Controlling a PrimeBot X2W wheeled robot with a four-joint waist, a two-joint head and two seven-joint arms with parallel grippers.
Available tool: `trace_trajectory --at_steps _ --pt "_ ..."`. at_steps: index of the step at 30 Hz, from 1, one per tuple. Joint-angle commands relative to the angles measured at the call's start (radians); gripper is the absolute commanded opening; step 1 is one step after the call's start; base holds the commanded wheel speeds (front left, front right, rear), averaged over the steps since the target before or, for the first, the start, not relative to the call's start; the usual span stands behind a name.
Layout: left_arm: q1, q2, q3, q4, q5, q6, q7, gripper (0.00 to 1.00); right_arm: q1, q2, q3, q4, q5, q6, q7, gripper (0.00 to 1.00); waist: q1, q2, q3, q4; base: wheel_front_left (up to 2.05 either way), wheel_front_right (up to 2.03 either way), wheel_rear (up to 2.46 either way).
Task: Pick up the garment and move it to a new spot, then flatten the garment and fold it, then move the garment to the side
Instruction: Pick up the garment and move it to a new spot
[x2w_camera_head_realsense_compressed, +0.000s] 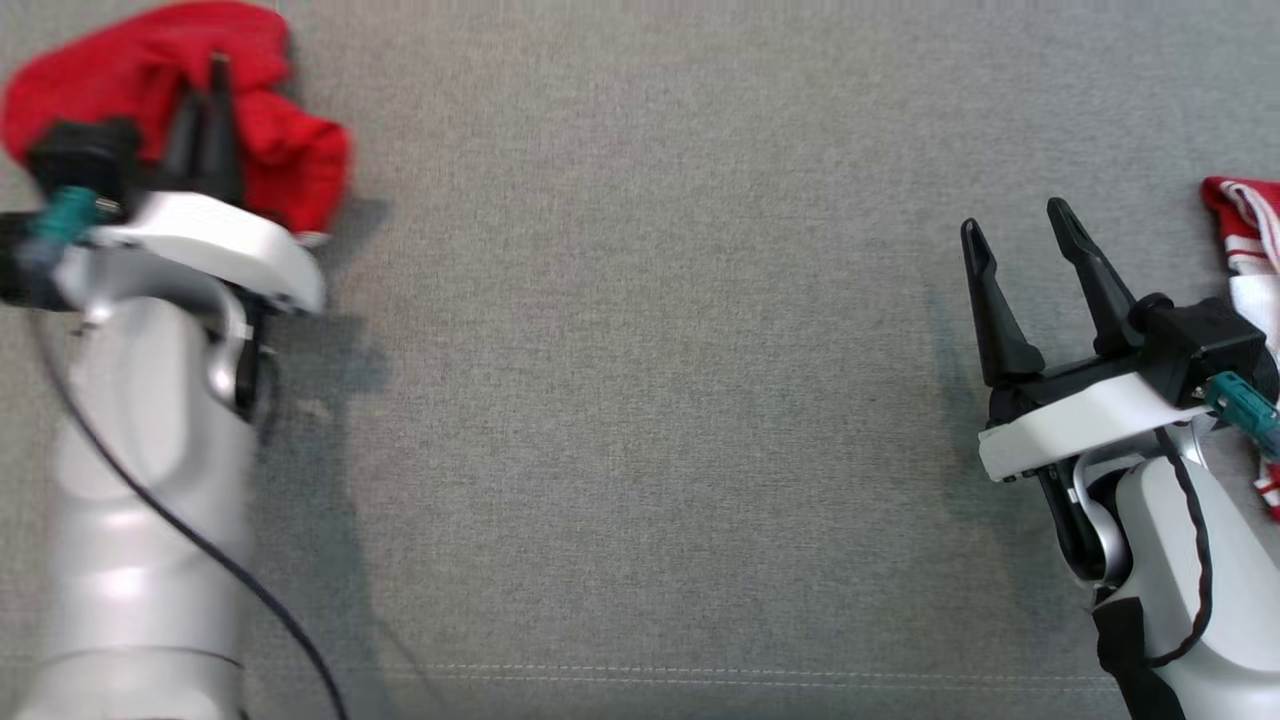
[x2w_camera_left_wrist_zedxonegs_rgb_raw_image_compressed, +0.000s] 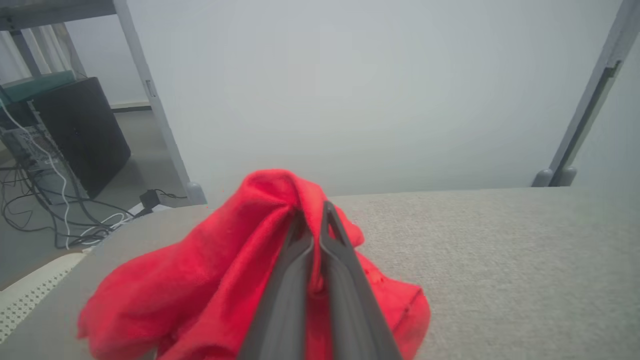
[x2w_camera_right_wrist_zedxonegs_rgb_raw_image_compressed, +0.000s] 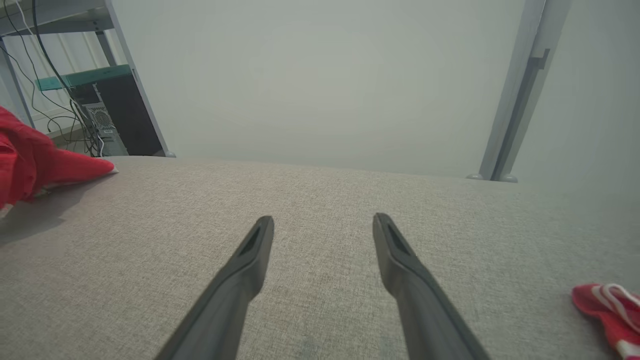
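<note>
Pale forearms rise from the bottom of the head view, the left forearm (x2w_camera_head_realsense_compressed: 140, 480) trailing a dark cable (x2w_camera_head_realsense_compressed: 180, 530) and the right forearm (x2w_camera_head_realsense_compressed: 1190, 560) standing at the opposite edge, each above the grey fabric-covered table (x2w_camera_head_realsense_compressed: 650, 400). At the far left corner, the left pincer (x2w_camera_head_realsense_compressed: 205, 80) has its two dark fingers pressed together on a fold of the red garment (x2w_camera_head_realsense_compressed: 290, 150). The left wrist view shows this closely: the left pincer (x2w_camera_left_wrist_zedxonegs_rgb_raw_image_compressed: 313, 210) nips a raised peak of the garment (x2w_camera_left_wrist_zedxonegs_rgb_raw_image_compressed: 200, 280), and the cloth bunches up toward the fingertips. The rest of it droops in crumpled folds on both sides of the fingers and hangs above the table (x2w_camera_left_wrist_zedxonegs_rgb_raw_image_compressed: 500, 260) near its edge. The right pincer (x2w_camera_head_realsense_compressed: 1015, 217) is well apart from it, at the right side, with its fingers spread wide and nothing between them. In the right wrist view, the right pincer (x2w_camera_right_wrist_zedxonegs_rgb_raw_image_compressed: 324, 219) points across bare fabric, with the red garment (x2w_camera_right_wrist_zedxonegs_rgb_raw_image_compressed: 30, 160) at the far left. A second red and white cloth (x2w_camera_head_realsense_compressed: 1250, 240) lies just beside the right wrist at the table's right edge. Beyond the table stand a black computer case (x2w_camera_left_wrist_zedxonegs_rgb_raw_image_compressed: 80, 135), loose floor cables (x2w_camera_left_wrist_zedxonegs_rgb_raw_image_compressed: 50, 220) and a grey frame post (x2w_camera_left_wrist_zedxonegs_rgb_raw_image_compressed: 155, 110).
</note>
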Motion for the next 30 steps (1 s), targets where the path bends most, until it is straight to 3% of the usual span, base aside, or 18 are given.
trace_trajectory --at_steps 1,7,10,18,22,23,24,25,30 --pt "0.016 0.032 0.010 -0.032 0.015 -0.003 -0.005 0.00 0.020 0.008 0.013 -0.017 0.010 0.000 -0.006 1.00 0.0000 0.0000 -0.023 -0.015 0.00 0.00 0.00" --pt "0.082 -0.061 -0.162 -0.066 0.017 -0.021 -0.005 0.00 0.046 0.027 0.011 -0.001 0.015 0.000 -0.006 1.00 0.0000 0.0000 -0.076 -0.062 0.00 0.00 0.00" --pt "0.099 -0.070 -0.270 -0.063 -0.027 -0.024 -0.005 0.00 0.051 0.036 0.015 0.002 0.019 0.000 -0.006 1.00 0.0000 0.0000 -0.095 -0.096 0.00 0.00 0.00" --pt "0.144 -0.071 -0.665 -0.146 -0.254 -0.024 -0.005 0.00 0.064 0.052 0.023 0.012 0.028 0.000 -0.006 1.00 0.0000 0.0000 -0.127 -0.182 0.00 0.00 0.00" --pt "0.157 -0.071 -0.779 -0.147 -0.306 0.011 -0.005 0.00 0.069 0.058 0.031 0.018 0.033 0.000 -0.006 1.00 0.0000 0.0000 -0.136 -0.206 0.00 0.00 0.00" --pt "0.159 -0.071 -0.798 -0.137 -0.311 0.019 -0.005 0.05 0.069 0.059 0.032 0.018 0.034 0.000 -0.006 1.00 0.0000 0.0000 -0.137 -0.208 0.00 0.00 0.00" --pt "0.163 -0.071 -0.810 -0.129 -0.319 0.024 -0.005 0.46 0.070 0.060 0.031 0.019 0.034 0.000 -0.006 1.00 0.0000 0.0000 -0.138 -0.209 0.00 0.00 0.00" --pt "0.168 -0.071 -0.817 -0.121 -0.324 0.029 -0.005 1.00 0.070 0.061 0.030 0.019 0.034 0.000 -0.006 1.00 0.0000 0.0000 -0.139 -0.209 0.00 0.00 0.00" --pt "0.200 -0.071 -0.763 -0.175 -0.297 0.066 -0.005 1.00 0.068 0.061 0.035 0.016 0.036 0.000 -0.006 1.00 0.0000 0.0000 -0.147 -0.182 0.00 0.00 0.00"
